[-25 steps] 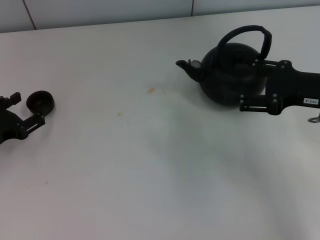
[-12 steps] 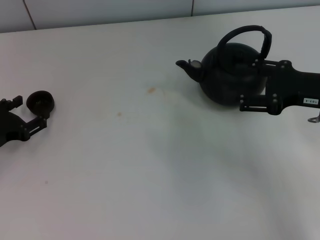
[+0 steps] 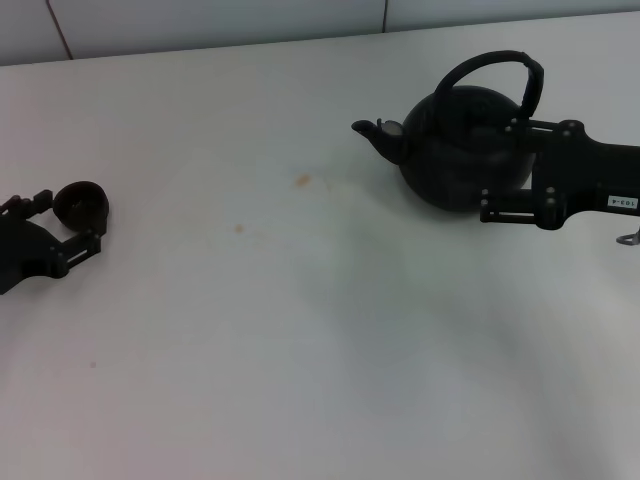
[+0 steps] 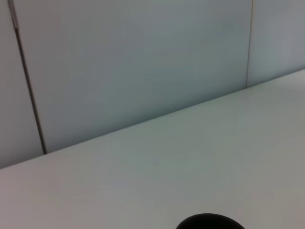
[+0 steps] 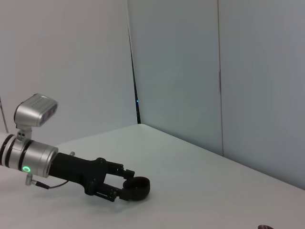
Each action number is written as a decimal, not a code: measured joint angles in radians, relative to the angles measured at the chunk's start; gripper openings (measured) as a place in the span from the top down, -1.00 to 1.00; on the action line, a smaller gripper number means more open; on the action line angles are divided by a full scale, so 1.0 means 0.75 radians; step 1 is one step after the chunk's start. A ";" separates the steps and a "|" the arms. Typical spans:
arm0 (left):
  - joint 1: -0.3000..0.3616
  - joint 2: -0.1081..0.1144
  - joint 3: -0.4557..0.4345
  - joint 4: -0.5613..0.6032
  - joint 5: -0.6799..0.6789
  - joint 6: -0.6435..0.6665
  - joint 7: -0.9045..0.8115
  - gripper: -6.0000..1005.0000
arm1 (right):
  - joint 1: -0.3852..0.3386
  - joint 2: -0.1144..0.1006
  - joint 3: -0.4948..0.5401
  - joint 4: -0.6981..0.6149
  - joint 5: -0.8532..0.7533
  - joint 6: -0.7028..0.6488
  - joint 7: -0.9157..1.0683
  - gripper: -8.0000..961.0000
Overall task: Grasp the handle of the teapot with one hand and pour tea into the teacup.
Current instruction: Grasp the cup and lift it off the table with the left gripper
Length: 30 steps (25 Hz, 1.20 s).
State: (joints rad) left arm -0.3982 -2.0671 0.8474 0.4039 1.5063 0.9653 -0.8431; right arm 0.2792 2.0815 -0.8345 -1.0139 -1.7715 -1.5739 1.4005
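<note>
The matte-black teapot (image 3: 455,150) stands at the far right of the white table, spout pointing left, with its arched handle (image 3: 497,68) upright. My right gripper (image 3: 498,168) is open, its fingers spread against the pot's right side, below the handle. The small black teacup (image 3: 80,201) sits at the far left. My left gripper (image 3: 70,218) is open with one finger on each side of the teacup. The right wrist view shows that left gripper (image 5: 125,184) with the teacup (image 5: 137,187) at its fingertips. Only the teacup's dark rim (image 4: 209,222) shows in the left wrist view.
Small brownish stains (image 3: 302,181) mark the white tabletop (image 3: 320,330) between the teacup and the teapot. A pale panelled wall (image 3: 200,20) runs along the table's far edge.
My left gripper has slid a little forward, so its fingers reach further along both sides of the teacup. The teapot and the right gripper have not moved.
</note>
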 joint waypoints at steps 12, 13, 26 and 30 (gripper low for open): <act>-0.036 -0.001 0.028 -0.019 -0.003 -0.058 0.001 -0.51 | 0.000 0.000 0.000 0.000 0.000 0.000 0.000 -0.57; -0.036 -0.001 0.028 -0.019 -0.003 -0.058 0.001 -0.51 | 0.000 0.000 0.000 0.000 0.000 0.000 0.000 -0.57; -0.075 -0.005 0.039 -0.048 0.002 -0.107 0.002 -0.49 | -0.006 -0.002 0.006 -0.010 0.000 0.000 0.000 -0.57; -0.082 -0.003 0.061 -0.053 0.001 -0.109 0.004 -0.48 | -0.008 -0.002 0.008 -0.010 0.000 0.000 0.000 -0.57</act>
State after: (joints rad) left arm -0.4597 -2.0697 0.8932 0.3642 1.5072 0.8834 -0.8405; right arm 0.2734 2.0801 -0.8284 -1.0217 -1.7718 -1.5739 1.4005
